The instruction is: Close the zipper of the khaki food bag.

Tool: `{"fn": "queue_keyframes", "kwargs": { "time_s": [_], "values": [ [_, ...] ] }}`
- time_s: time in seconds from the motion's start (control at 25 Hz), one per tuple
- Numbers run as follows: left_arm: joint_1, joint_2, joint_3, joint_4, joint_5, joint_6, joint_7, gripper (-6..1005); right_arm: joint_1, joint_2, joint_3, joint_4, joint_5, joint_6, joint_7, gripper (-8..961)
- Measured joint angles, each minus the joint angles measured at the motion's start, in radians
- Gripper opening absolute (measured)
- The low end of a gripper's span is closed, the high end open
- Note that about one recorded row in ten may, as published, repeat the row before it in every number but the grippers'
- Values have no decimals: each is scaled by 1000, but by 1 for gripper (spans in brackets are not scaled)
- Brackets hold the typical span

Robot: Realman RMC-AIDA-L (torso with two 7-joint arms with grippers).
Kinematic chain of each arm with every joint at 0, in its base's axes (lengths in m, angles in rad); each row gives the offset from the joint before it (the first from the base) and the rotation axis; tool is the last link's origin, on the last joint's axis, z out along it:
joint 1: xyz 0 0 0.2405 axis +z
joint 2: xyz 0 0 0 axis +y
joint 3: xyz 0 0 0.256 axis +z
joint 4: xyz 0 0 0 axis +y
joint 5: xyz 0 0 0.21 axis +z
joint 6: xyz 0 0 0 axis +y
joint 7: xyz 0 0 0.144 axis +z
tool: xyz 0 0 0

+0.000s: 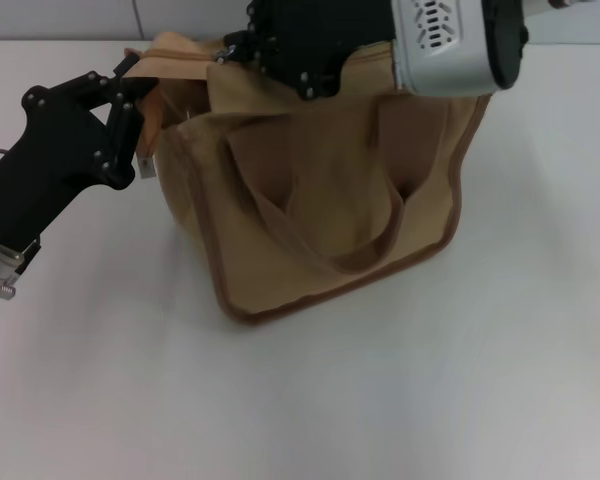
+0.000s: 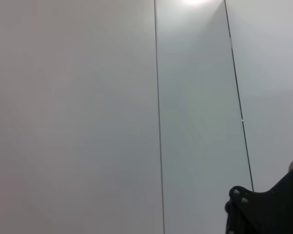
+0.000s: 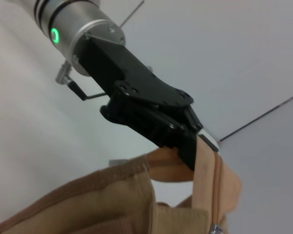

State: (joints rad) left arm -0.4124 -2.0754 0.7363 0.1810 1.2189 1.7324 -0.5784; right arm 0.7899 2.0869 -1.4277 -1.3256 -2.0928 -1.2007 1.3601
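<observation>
Bag [image 1: 320, 190] sits upright on white table [image 1: 430, 400], toward the far side, a little left of centre in head view. Front face w/ pocket and one looped handle [image 1: 350, 255] faces the camera; brown trim runs along bottom and side edges.

L gripper [image 1: 145, 95] at bag's left top corner. In R wrist view L gripper [image 3: 198, 144] has its jaws closed narrow on the end of the khaki top strip, pinching the fabric beside the zipper [image 3: 216, 190] and holding that end lifted off the bag body. Small white tag [image 1: 145, 165] hangs by the bag's left edge, just below the gripper.

Zipper runs along the strip away from the L gripper; small silver pull [image 3: 215, 228] shows at the frame edge in R wrist view.

R gripper [image 1: 242, 45] over bag's top rear edge, near the zipper line; arm body hides the top panel. Jaws: closed.

L wrist view: only wall panels and a black bit of gripper.
</observation>
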Motion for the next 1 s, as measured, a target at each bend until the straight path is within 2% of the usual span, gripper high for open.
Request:
{"fn": "queue_keyframes", "kwargs": {
  "time_s": [0.52, 1.0],
  "values": [
    [20, 3, -27, 0, 1, -5, 1, 54, -108, 1, 49, -88, 0, 4, 12, 4],
    [28, 5, -29, 0, 1, -5, 2, 55, -216, 1, 141, -119, 40, 4, 5, 3]
  ]
}}
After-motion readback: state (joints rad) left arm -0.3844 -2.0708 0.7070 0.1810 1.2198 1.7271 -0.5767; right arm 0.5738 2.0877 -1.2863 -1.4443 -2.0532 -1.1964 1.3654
